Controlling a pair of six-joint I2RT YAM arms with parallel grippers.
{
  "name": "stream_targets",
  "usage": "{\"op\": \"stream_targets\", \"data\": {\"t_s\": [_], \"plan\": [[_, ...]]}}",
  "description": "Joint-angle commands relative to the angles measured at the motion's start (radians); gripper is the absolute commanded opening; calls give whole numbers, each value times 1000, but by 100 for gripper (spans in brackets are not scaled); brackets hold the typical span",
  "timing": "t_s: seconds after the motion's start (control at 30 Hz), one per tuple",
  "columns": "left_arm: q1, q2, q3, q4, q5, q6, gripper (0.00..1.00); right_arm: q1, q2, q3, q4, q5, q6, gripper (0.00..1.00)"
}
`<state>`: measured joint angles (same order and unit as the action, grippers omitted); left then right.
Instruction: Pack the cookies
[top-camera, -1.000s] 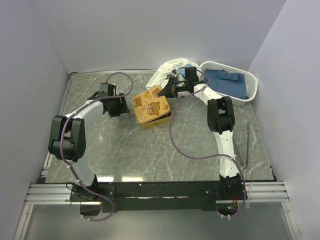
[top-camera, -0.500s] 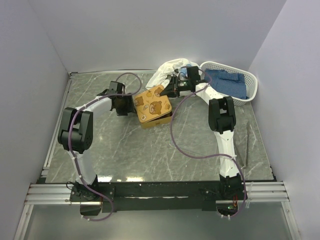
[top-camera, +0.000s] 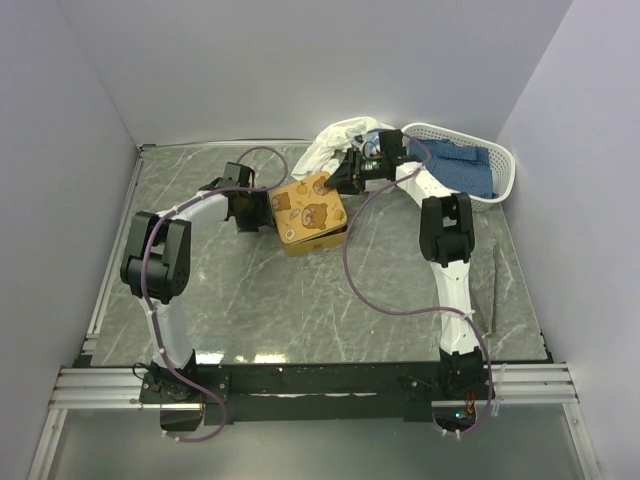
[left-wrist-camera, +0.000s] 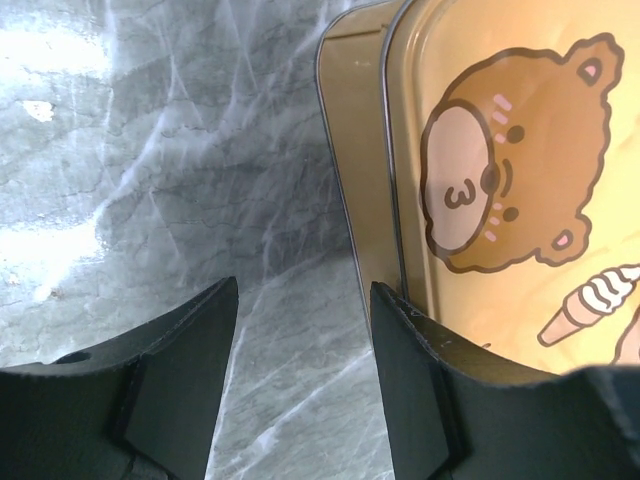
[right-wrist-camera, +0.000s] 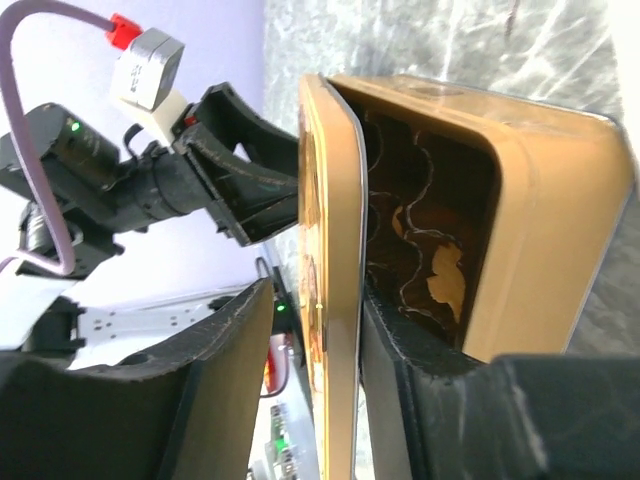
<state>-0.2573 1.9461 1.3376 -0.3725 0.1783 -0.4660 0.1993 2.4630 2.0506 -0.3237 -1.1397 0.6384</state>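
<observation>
Left gripper (left-wrist-camera: 300, 300) stands open and empty just beside the tin's (left-wrist-camera: 350, 150) side wall, probably to brace it. The bear-printed lid (left-wrist-camera: 500, 200) sits tilted and ajar on top. Farther off, the right gripper (right-wrist-camera: 318, 290) straddles the lid's edge loosely, with a gap on one side. What look like cookies (right-wrist-camera: 440, 285) lie in the tin's compartments, under the lid, just past those jaws.

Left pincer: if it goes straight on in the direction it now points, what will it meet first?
Probably the square bear-print tin: its side wall stands just ahead of the right finger of the left pincer. The gap between the fingers faces marble table only. Depth is unclear here.
</observation>
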Motion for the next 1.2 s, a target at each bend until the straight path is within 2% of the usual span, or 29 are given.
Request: {"op": "stream_targets", "data": {"t_s": [0.0, 0.43, 0.6, 0.73, 0.97, 1.17], "plan": [[-13, 2, 51, 6, -5, -13, 61, -26, -29, 92, -112, 81, -132, 50], [-22, 10, 74, -3, -5, -10, 61, -38, -74, 132, -267, 284, -305, 54], [-23, 13, 80, -11, -8, -7, 61, -37, -144, 86, -256, 356, -365, 53], [-23, 7, 74, -19, -16, -3, 61, -34, -199, 54, -241, 336, -384, 50], [-17, -62, 29, -22, -59, 0, 61, 37, -265, -6, -241, 357, -498, 42], [7, -150, -34, -11, -51, -3, 61, 123, -231, 35, -278, 451, -562, 41]]}}
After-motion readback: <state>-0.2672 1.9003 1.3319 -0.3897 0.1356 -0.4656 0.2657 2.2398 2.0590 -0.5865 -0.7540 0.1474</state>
